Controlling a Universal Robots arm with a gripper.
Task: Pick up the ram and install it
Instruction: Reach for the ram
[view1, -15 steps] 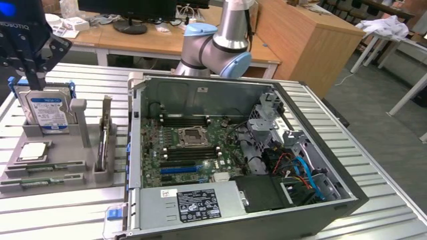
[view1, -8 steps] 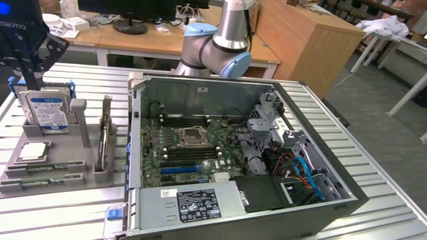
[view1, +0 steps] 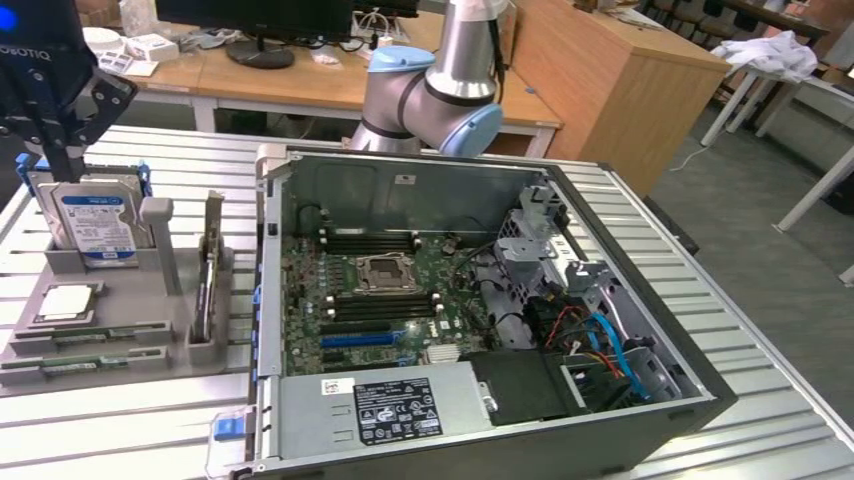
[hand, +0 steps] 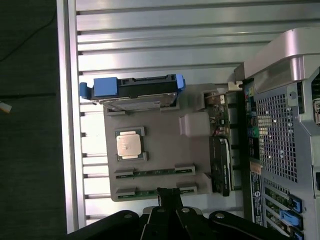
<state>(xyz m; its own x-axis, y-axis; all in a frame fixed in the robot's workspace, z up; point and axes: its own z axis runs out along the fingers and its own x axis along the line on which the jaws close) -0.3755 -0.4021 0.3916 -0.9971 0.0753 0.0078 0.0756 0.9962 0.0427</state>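
Pincer hovering over parts tray
Tips pinched together, empty; both ram sticks lie slotted in the tray.

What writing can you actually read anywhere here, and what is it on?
"OBOTIQ" on the tool, its start cut off at the picture's edge.
Blue label on the hard drive: too small to read.
Label on the power supply: too small to read.
Stickers on the computer case: too small to read.
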